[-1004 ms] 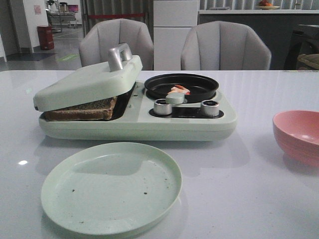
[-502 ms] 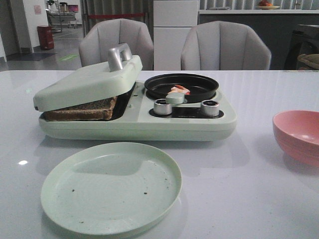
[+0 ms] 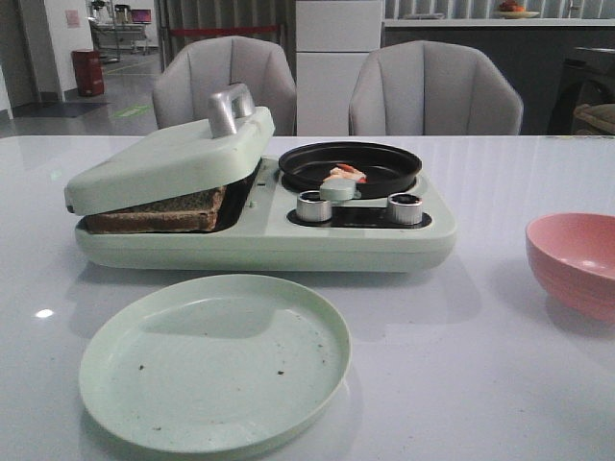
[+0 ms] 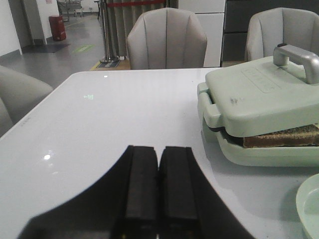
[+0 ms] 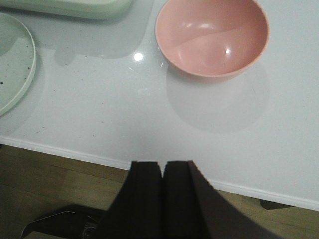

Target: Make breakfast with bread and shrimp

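Observation:
Bread (image 3: 159, 211) with dark crust lies inside the pale-green breakfast maker (image 3: 259, 235), its hinged lid (image 3: 168, 158) resting on it; the bread edge (image 4: 281, 137) also shows in the left wrist view. The shrimp (image 3: 347, 174) sits in the black round pan (image 3: 351, 163) on the maker's right half. My left gripper (image 4: 158, 149) is shut and empty, low over the table well left of the maker. Over the table's front edge, near the pink bowl (image 5: 212, 37), my right gripper (image 5: 163, 164) is shut and empty. Neither gripper shows in the front view.
A pale-green plate (image 3: 214, 360) lies in front of the maker. The pink bowl (image 3: 577, 261) stands at the right. Two silver knobs (image 3: 313, 206) and a round green knob (image 3: 336, 189) sit on the maker's front. Two grey chairs (image 3: 226, 82) stand behind the table.

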